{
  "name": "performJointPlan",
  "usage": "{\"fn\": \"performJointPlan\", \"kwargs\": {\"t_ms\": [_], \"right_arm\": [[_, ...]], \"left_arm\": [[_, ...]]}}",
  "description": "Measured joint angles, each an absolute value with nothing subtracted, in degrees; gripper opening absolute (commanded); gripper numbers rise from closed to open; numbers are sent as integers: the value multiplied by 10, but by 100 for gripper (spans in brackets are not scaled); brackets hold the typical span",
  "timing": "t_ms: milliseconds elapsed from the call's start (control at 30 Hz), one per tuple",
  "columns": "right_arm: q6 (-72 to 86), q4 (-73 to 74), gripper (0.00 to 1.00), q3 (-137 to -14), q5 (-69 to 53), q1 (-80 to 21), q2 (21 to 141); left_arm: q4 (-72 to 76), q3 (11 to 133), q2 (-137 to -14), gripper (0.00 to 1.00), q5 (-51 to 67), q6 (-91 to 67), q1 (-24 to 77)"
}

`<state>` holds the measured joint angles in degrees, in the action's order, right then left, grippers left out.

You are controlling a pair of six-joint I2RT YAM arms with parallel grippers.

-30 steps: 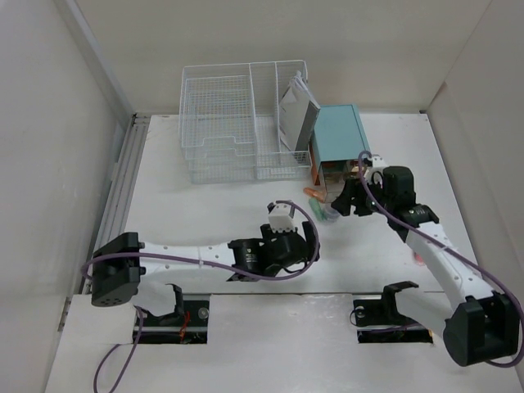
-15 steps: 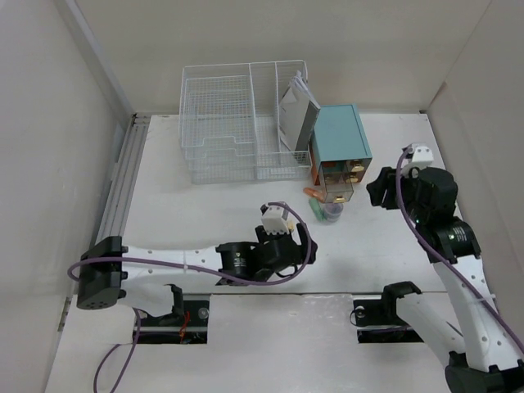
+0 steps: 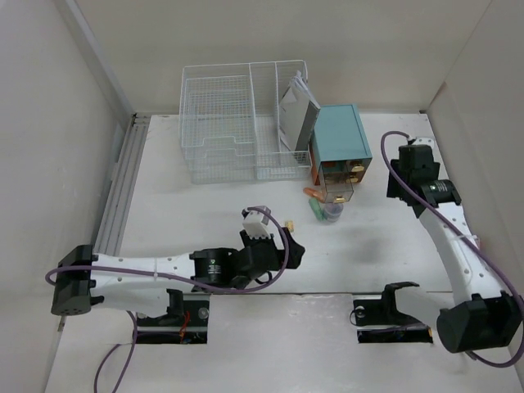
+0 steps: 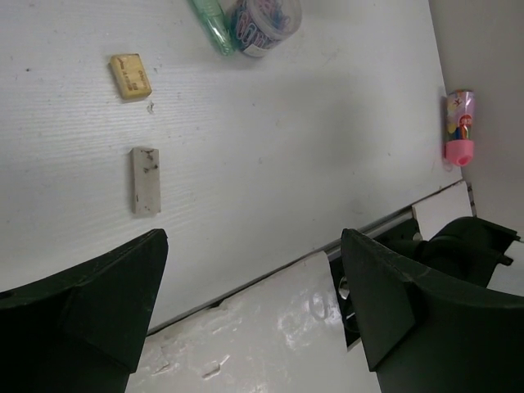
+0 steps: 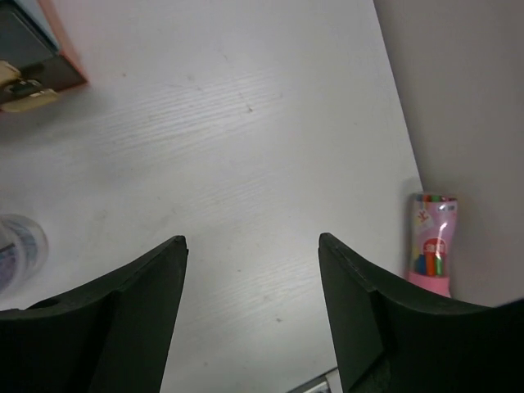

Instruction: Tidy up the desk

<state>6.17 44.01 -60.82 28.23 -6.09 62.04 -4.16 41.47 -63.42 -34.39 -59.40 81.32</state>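
Black fingers of the right claw (image 5: 250,241) stand apart with nothing between them, so it is released; below it is only bare white tabletop (image 3: 205,205). A second ago this claw was right at the front of the teal drawer box (image 3: 342,135). Now it has pulled back to the right side and hangs above the surface, apart from the box. One low drawer of the box seems to stand pulled out, but I cannot tell if anything is inside. A pink pack of pens (image 5: 432,246) lies against the right wall, not far from this claw.

The left claw (image 4: 254,237) is released too, wide and empty. It has moved only a little, and still hangs near the small things. Before it lie a grey-white block (image 4: 145,180) and a yellow eraser (image 4: 131,75). Further on, a green pen (image 4: 211,24) rests right against a clear jar (image 4: 264,16) of coloured clips, just in front of the drawer box. The white wire basket (image 3: 237,123) stands at the far side, left of the box.

The tabletop spreads under both arms and carries several loose things. In my judgement the organizing is far from finished, and both claws are free to take a next thing.
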Motion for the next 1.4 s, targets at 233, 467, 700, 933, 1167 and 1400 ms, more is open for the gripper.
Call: {"fn": "performJointPlan", "kwargs": {"t_ms": [233, 467, 700, 933, 1167, 1400], "right_arm": [[32, 472, 67, -658, 303, -44, 650], [-55, 480, 61, -658, 341, -6, 677], [-145, 486, 62, -549, 361, 26, 592], [-222, 466, 65, -479, 364, 90, 544], [-302, 414, 65, -418, 342, 166, 540], [-366, 352, 65, -408, 290, 242, 550]], "left_arm": [[-41, 385, -583, 84, -344, -590, 816], [-32, 360, -555, 84, -344, -583, 816], [-22, 352, -552, 84, -342, -568, 816], [-10, 352, -554, 84, -336, -558, 816], [-5, 352, -554, 84, -332, -553, 816], [1, 347, -554, 84, -329, -554, 816]]}}
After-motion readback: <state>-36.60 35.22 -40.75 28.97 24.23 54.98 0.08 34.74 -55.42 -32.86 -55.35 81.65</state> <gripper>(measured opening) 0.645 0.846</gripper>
